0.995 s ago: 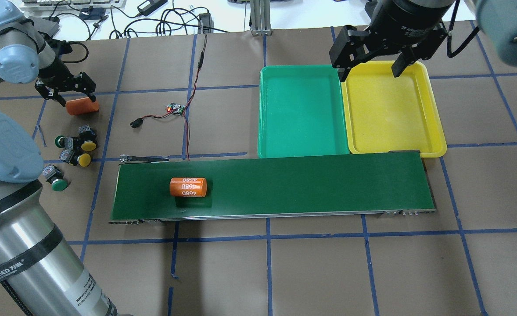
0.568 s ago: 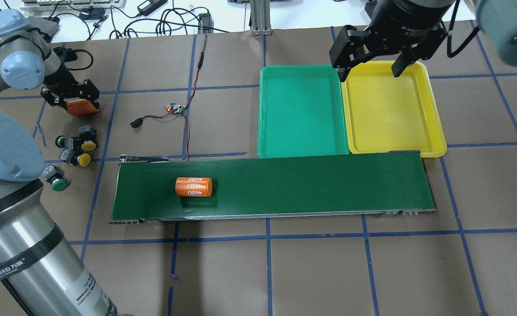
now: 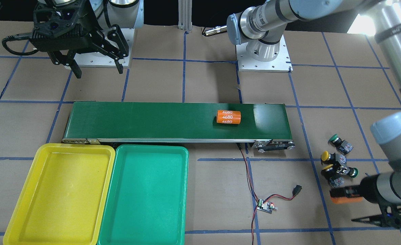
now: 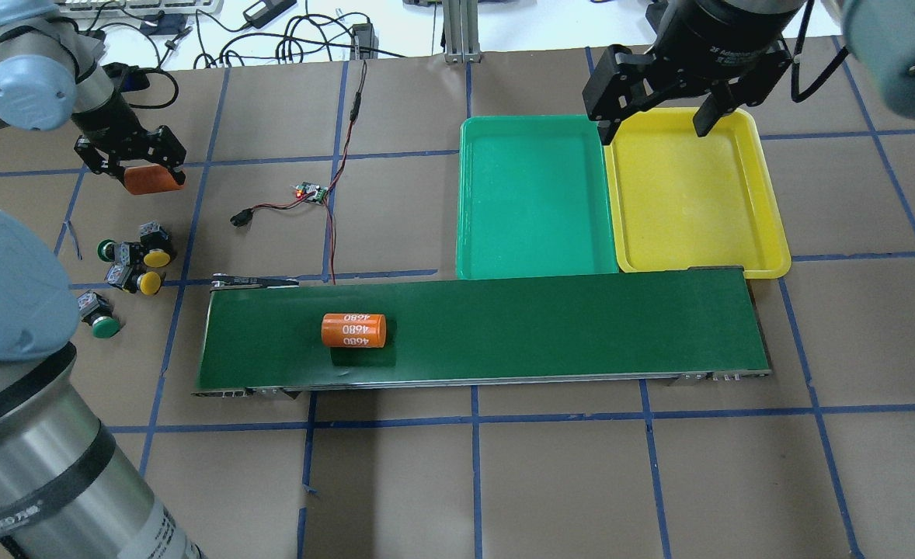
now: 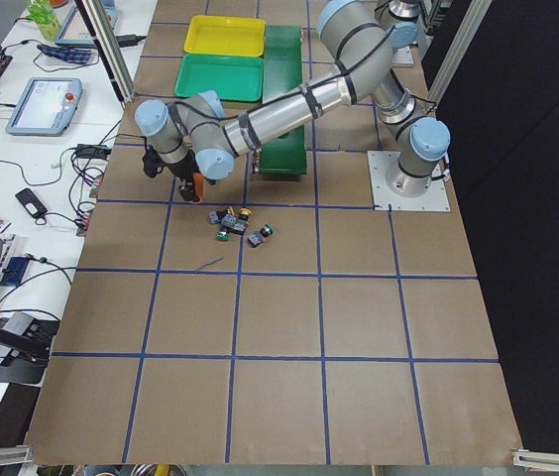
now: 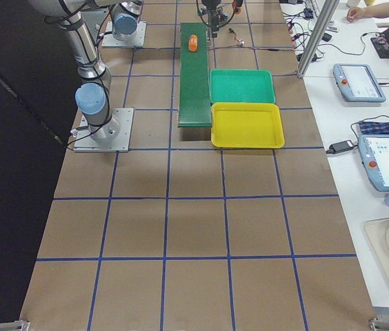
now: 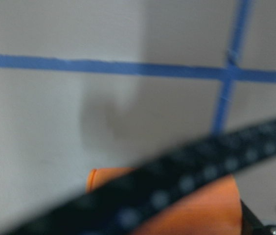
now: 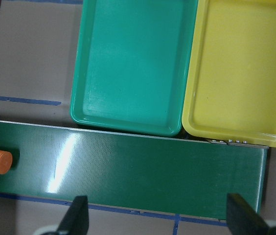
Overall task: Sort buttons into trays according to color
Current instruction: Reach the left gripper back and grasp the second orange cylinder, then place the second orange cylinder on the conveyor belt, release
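The buttons (image 4: pixel 158 257) lay on the table (image 4: pixel 426 473), a matte brown surface gridded with blue tape, just off the left end of the conveyor belt (image 4: pixel 504 326) and well apart from the green tray (image 4: pixel 535 194) and the yellow tray (image 4: pixel 690 194). Three were bunched together and touching, two with round yellow caps and one with a green cap. The fourth button (image 4: pixel 105 327), green-capped, sat apart, nearer the robot. Each had a blocky grey body.

Both trays were shallow, glossy plastic rectangles with rounded corners, set side by side against the belt's far edge. A smooth orange cylinder marked 4680 (image 4: pixel 354 330) lay on its side on the flat, dark green belt.

The left gripper (image 4: pixel 140 171) was clenched around a plain orange cylinder (image 4: pixel 151 180) beyond the buttons. The right gripper (image 4: pixel 653 132) hung above the trays' far edge, fingers spread wide, holding nothing.
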Tool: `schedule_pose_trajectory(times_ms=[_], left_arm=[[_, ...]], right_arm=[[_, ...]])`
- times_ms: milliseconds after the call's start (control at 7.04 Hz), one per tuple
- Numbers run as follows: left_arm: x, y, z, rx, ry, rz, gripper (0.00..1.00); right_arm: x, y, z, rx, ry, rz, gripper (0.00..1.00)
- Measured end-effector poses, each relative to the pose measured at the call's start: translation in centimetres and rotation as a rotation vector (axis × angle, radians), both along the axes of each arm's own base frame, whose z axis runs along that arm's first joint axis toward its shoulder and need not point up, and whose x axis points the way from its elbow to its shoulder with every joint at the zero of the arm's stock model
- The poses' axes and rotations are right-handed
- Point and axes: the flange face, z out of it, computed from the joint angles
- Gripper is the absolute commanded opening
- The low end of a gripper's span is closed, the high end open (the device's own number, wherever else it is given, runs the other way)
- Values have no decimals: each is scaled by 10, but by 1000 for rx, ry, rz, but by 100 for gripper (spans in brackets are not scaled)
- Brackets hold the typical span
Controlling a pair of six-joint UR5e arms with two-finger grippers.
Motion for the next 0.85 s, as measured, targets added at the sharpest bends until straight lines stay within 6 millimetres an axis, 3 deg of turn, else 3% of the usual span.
schedule_pose_trajectory(times_ms=[142, 426, 568, 853], left_arm=[[-51, 37, 29, 33, 5, -46, 9], [-136, 122, 40, 71, 1, -107, 9], [-163, 157, 30, 57, -4, -144, 9], [-177, 204, -7, 5, -18, -119, 15]], right_arm=[[0, 0, 0, 0, 0, 0, 100], [0, 0, 0, 0, 0, 0, 100], [0, 0, 0, 0, 0, 0, 100], [0, 0, 0, 0, 0, 0, 100]])
